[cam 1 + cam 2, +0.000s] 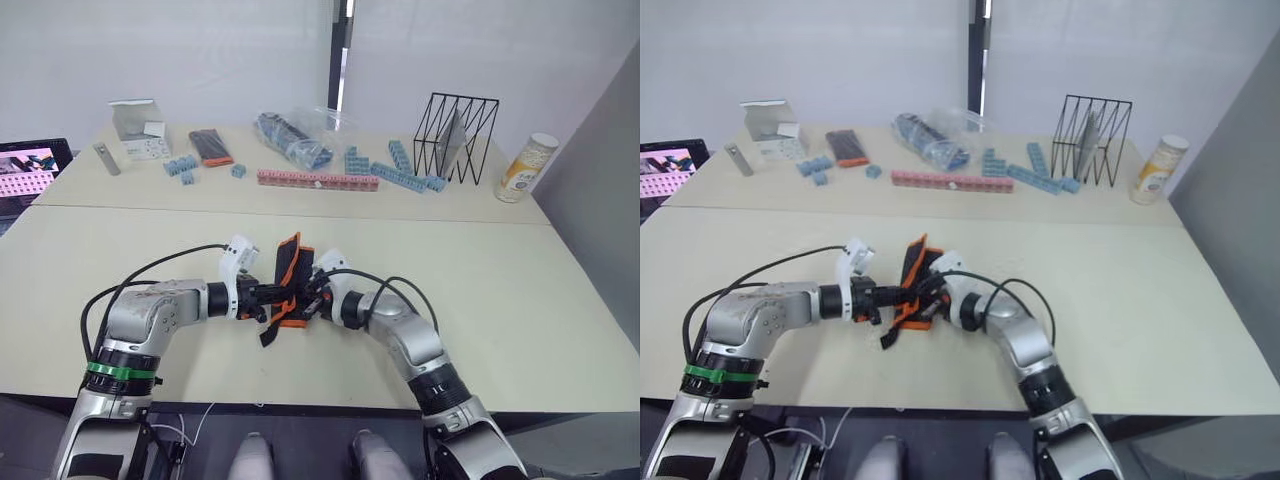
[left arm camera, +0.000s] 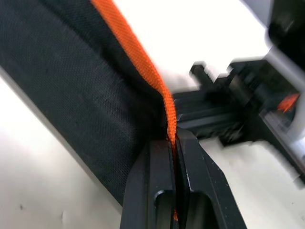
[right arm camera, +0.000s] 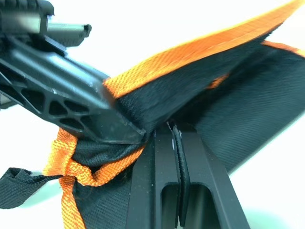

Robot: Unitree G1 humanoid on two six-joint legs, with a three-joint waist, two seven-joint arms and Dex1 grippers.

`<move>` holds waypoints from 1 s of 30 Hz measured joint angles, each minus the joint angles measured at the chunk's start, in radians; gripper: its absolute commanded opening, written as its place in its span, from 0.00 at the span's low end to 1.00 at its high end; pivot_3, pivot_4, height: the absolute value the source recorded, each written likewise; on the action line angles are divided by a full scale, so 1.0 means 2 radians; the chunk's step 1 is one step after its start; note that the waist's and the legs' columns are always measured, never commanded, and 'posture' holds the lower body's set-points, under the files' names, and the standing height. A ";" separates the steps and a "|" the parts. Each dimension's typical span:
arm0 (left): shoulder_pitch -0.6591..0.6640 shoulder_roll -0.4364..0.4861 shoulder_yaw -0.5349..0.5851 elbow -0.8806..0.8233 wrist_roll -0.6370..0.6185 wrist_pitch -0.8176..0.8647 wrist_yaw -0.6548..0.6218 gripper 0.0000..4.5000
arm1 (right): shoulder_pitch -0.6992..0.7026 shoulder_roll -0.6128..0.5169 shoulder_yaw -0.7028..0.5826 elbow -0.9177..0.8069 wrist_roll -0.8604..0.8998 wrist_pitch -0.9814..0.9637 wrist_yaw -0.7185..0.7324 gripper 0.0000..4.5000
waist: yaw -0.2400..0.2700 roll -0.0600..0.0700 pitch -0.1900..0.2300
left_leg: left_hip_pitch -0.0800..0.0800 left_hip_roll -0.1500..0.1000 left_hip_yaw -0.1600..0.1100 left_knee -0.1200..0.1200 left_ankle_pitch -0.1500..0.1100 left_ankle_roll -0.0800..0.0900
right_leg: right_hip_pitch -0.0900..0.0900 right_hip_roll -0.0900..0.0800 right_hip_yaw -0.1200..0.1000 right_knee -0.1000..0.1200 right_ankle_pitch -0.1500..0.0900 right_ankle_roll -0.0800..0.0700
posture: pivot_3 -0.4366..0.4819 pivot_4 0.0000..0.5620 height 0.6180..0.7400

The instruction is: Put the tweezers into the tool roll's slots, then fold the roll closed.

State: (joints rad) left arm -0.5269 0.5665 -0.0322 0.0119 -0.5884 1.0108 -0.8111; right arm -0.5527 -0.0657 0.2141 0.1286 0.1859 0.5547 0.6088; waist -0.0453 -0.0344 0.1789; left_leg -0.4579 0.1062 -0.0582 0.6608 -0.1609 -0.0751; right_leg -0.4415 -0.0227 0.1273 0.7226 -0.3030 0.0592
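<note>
Both grippers pinch the tool roll over the tabletop

The left gripper [image 1: 262, 297] and right gripper [image 1: 312, 292] each clamp the tool roll [image 1: 289, 280] (partly folded), its long axis running away from the robot above the near tabletop [image 1: 520, 300].

Far table edge: wire rack [image 1: 456, 136], can [image 1: 526, 167], pink block strip [image 1: 317, 179].
</note>
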 measured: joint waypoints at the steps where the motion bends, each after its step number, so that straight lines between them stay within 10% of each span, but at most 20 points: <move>1: -0.001 0.000 -0.003 0.000 0.000 0.001 0.000 0.01 | -0.003 -0.004 -0.007 -0.004 0.006 0.002 0.001 0.00 | 0.000 0.000 0.000 | 0.000 0.000 0.000 0.000 0.000 0.000 | 0.000 0.000 0.000 0.000 0.000 0.000 | 0.48 0.27 0.37; 18: -0.028 -0.003 -0.055 -0.008 0.037 0.015 0.002 0.01 | -0.081 0.014 0.005 0.054 -0.010 -0.036 -0.015 0.00 | 0.002 0.001 0.000 | 0.000 0.000 0.000 -0.001 0.000 0.000 | 0.001 0.000 0.000 -0.003 0.000 0.001 | 0.48 0.27 0.37; 30: -0.002 0.036 -0.050 -0.055 0.022 0.004 -0.038 0.84 | -0.084 0.004 0.008 0.115 -0.037 -0.056 -0.020 0.00 | -0.009 0.001 0.000 | 0.001 0.000 0.000 -0.001 0.000 0.000 | 0.001 0.000 0.000 -0.002 0.000 0.001 | 0.48 0.27 0.37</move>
State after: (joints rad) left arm -0.5314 0.6380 -0.1317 -0.0980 -0.5435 1.0190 -0.8881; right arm -0.7203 -0.0577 0.2299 0.3578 0.1126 0.4429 0.5687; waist -0.0636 -0.0327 0.1798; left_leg -0.4567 0.1063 -0.0586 0.6591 -0.1610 -0.0751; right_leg -0.4393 -0.0227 0.1267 0.7185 -0.3023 0.0605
